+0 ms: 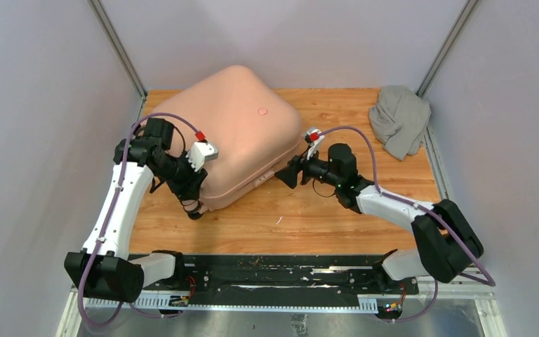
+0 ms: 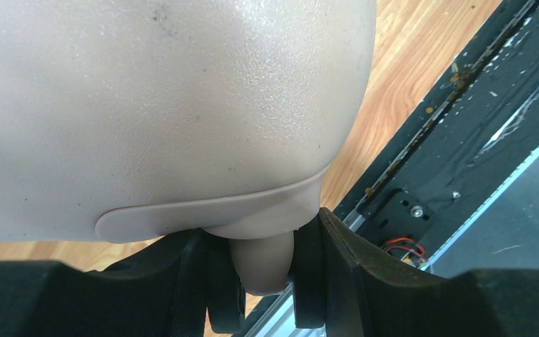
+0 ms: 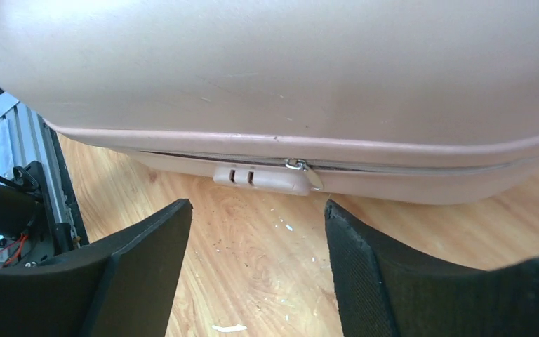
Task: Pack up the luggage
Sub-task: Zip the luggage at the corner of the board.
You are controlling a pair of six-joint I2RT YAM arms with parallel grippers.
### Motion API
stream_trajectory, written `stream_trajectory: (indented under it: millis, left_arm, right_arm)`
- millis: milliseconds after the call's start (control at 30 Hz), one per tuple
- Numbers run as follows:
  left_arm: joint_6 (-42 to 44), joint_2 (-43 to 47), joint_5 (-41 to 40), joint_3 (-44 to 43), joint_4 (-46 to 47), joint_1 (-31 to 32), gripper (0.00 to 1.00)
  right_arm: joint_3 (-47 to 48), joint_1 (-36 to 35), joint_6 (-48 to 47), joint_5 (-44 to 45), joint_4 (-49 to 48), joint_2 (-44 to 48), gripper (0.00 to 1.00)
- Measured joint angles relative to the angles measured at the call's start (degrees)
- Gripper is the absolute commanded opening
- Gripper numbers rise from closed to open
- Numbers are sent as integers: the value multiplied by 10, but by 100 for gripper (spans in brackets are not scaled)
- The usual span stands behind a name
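The luggage (image 1: 238, 133), a pale pink hard-shell suitcase with a small round emblem (image 1: 262, 111), lies closed on the wooden table. My left gripper (image 1: 195, 203) is at its near left corner. In the left wrist view the jaws (image 2: 263, 274) are shut on a pink wheel mount under the shell (image 2: 168, 105). My right gripper (image 1: 284, 172) is open and empty at the suitcase's near right side. In the right wrist view it (image 3: 256, 205) faces the zipper pull (image 3: 307, 172) and a pink tab (image 3: 260, 179), a little short of them.
A grey cloth bundle (image 1: 400, 119) lies at the table's back right corner. Grey walls close in the left, right and back. The black base rail (image 1: 274, 270) runs along the near edge. Small white specks lie on the wood (image 3: 230, 328).
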State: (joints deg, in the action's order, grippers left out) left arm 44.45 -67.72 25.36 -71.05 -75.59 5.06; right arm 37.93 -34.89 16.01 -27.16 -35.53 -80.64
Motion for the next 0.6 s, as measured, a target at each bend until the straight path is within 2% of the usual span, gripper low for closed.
stream_trajectory:
  millis: [200,400,600]
  left_arm:
    - [-17,-10,12,-9,-5,2,0]
    - [-18,-10,11,-10,-6,3,0]
    - [-18,-12,10,-17,-11,3,0]
  right_arm:
    - [0,28,-15,-24,26,31,71]
    - [24,50,-15,-67,25,-45,68]
    - [28,50,7,-85,-20,-101,68]
